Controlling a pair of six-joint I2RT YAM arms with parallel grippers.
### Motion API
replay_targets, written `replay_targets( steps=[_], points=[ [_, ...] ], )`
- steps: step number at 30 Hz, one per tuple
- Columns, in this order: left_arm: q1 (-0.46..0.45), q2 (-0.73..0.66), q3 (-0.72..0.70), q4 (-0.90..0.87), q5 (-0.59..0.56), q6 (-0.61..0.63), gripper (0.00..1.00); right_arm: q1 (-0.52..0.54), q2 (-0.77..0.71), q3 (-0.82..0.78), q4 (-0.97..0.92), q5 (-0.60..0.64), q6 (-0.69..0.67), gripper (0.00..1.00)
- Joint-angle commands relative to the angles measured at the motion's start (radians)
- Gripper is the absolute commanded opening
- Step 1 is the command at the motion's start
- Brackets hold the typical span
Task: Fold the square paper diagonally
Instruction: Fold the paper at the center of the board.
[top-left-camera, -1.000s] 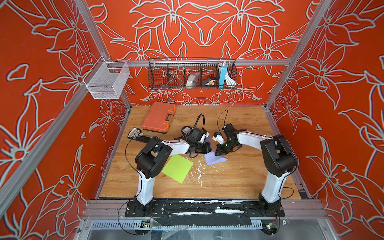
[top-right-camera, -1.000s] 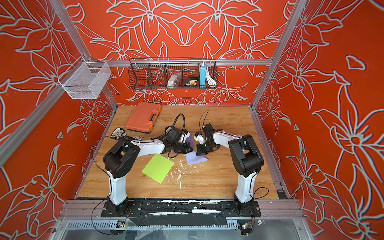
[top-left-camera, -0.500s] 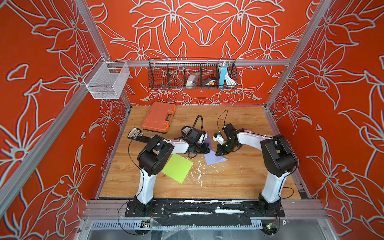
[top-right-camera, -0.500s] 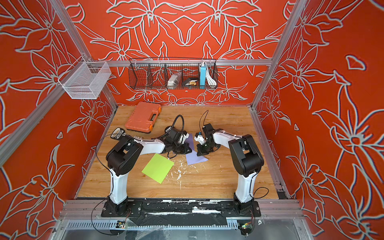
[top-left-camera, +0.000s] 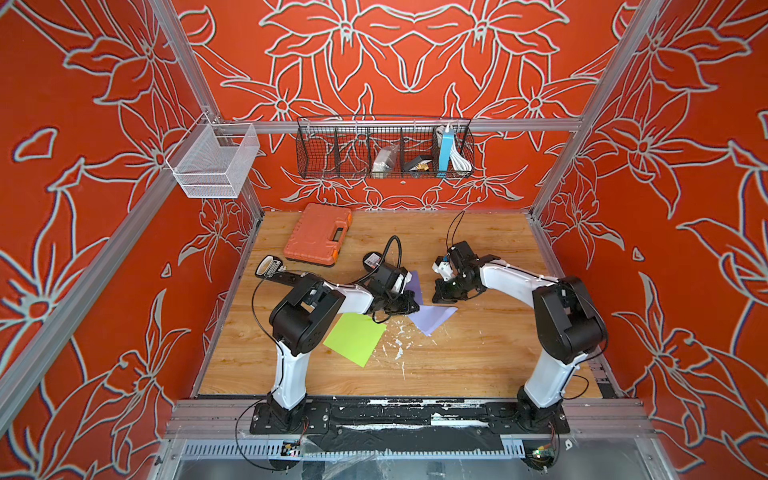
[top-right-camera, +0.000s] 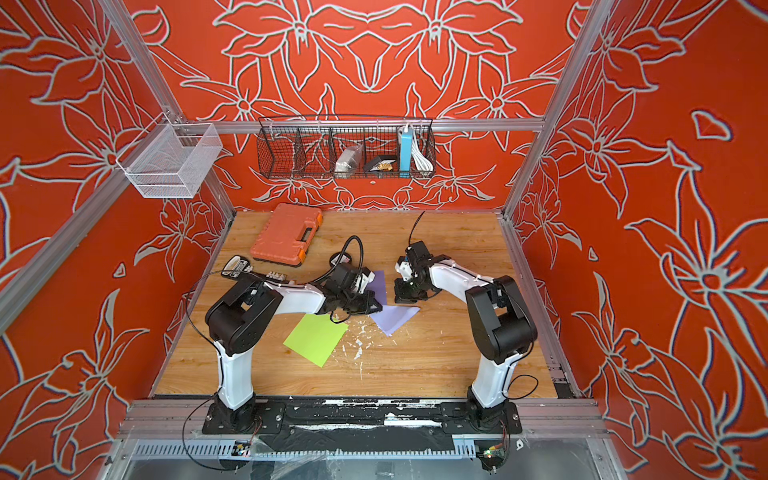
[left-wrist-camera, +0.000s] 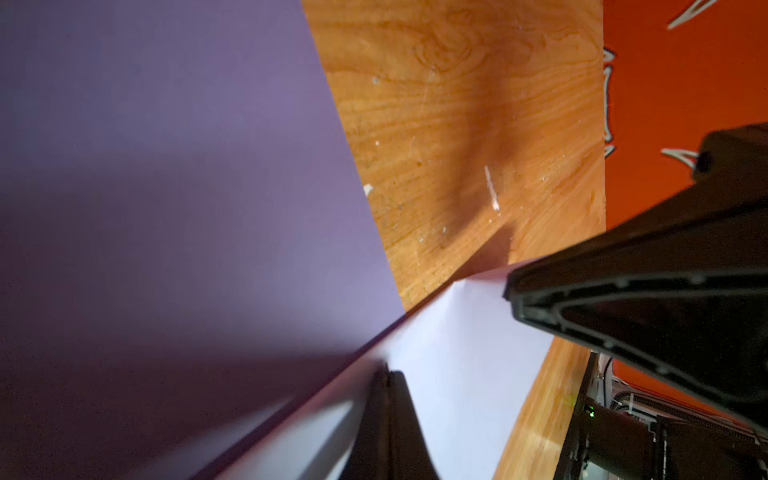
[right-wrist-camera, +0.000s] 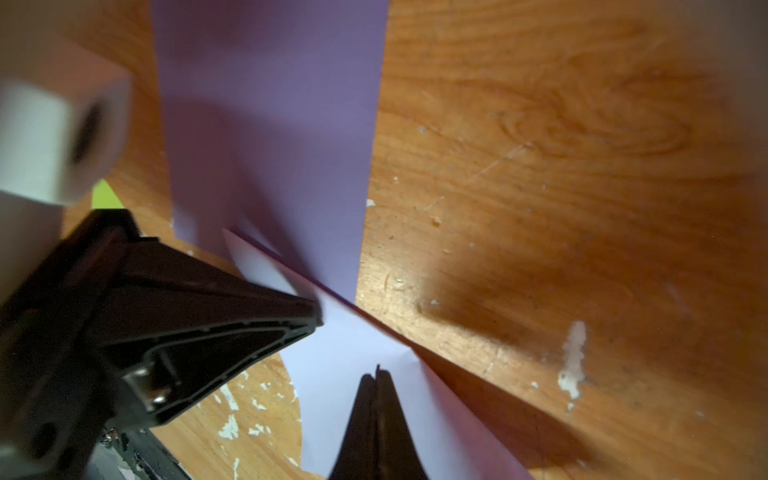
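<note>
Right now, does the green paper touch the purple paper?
Apart. Both top views show bare table between the green paper and the purple paper.

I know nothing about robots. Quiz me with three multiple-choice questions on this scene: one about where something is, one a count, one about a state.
1. Where does the orange case sit?
A. At the table's back, near the wall.
B. At the table's front edge.
C. Under the right arm.
2. How many paper sheets lie on the table?
A. One.
B. Two.
C. Four.
3. How are the right arm's fingers?
A. Spread wide.
B. Shut together.
C. Clamped round the case.
Answers: 1 A, the case lies near the rear wall in both top views. 2 B, one green sheet and one purple sheet. 3 B, the right wrist view shows their tips pressed together.
</note>
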Motion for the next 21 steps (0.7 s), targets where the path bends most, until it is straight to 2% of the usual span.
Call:
replay_targets(
  steps=[1,10,21],
  points=[
    [-0.012,0.006,-0.014,-0.018,-0.006,-0.019,0.00,0.043,-0.016,-0.026,0.070,-0.003,0.159,0.00],
    [-0.013,0.005,-0.010,-0.033,-0.020,-0.008,0.00,0.093,0.070,-0.017,0.135,0.055,0.284,0.00],
    [-0.014,-0.001,-0.011,-0.044,-0.034,-0.004,0.00,0.093,0.118,-0.020,0.095,0.131,0.272,0.00]
  ],
)
